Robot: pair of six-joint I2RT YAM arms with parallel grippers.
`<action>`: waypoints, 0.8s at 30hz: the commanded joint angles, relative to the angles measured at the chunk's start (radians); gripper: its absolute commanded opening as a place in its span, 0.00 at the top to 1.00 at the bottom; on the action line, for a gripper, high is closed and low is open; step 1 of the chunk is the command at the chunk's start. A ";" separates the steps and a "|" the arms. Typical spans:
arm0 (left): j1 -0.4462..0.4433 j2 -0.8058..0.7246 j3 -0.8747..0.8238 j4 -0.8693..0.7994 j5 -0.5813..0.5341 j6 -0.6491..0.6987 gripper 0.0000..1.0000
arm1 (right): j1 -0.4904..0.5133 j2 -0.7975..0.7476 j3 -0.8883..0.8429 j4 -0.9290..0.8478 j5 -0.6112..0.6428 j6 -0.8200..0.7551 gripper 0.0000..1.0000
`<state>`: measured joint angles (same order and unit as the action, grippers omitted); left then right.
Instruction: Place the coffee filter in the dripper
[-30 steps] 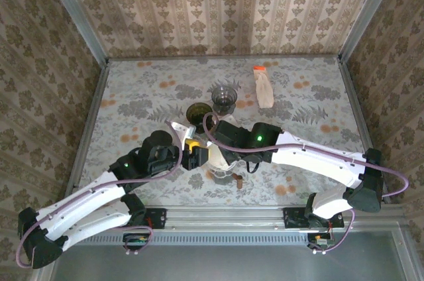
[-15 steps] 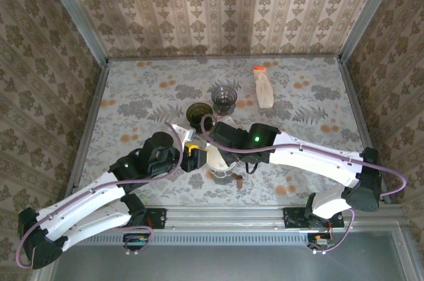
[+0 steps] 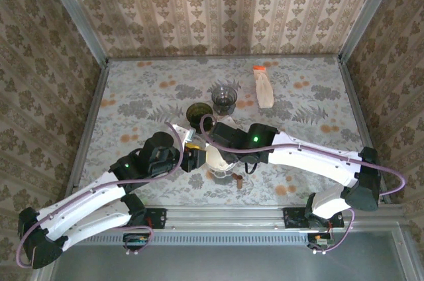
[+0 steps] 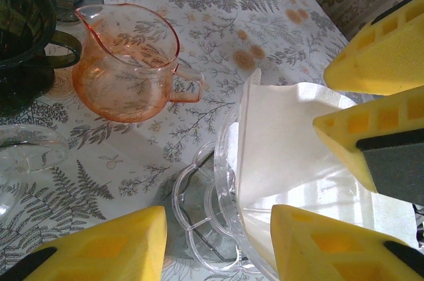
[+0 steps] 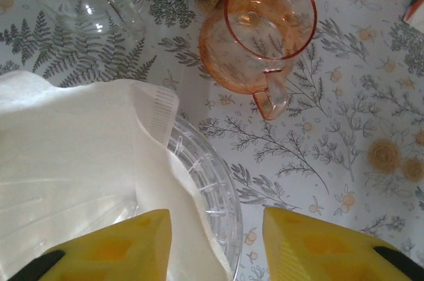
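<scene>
The filter (image 4: pixel 291 142) is sitting inside the clear dripper (image 4: pixel 222 155), with one folded corner sticking up above the rim. Your left gripper (image 4: pixel 218 223) is hanging over the dripper's edge, fingers spread and pinching nothing. Your right gripper (image 5: pixel 216 218) is hovering over the filter, its jaws standing apart too. A pink jug (image 4: pixel 126 62) is standing near the dripper.

The left arm (image 3: pixel 86 205) sweeps up from the near-left corner, the right arm (image 3: pixel 318 158) folds in from the near right, and the wrists meet almost nose to nose at centre. The left gripper (image 3: pixel 191 158) points right, yellow fingers (image 4: pixel 99 248) spread. The right gripper (image 3: pixel 213 154) faces left, tilted down, jaws parted too.
</scene>
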<state>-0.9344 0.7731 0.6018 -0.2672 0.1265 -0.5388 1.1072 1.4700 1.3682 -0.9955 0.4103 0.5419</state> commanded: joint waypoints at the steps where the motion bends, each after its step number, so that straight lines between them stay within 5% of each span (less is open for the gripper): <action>1: 0.005 0.005 -0.013 -0.010 0.010 -0.010 0.53 | 0.004 -0.042 0.008 -0.023 0.035 0.016 0.44; 5: 0.004 0.010 -0.013 -0.007 0.014 -0.010 0.53 | -0.024 -0.023 0.004 -0.022 -0.043 0.012 0.36; 24: 0.004 0.009 -0.027 0.013 0.021 -0.016 0.53 | -0.096 0.088 -0.019 0.019 -0.197 -0.014 0.35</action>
<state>-0.9344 0.7837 0.5884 -0.2646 0.1341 -0.5396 1.0145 1.5364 1.3663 -0.9878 0.2382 0.5411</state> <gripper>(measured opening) 0.470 0.652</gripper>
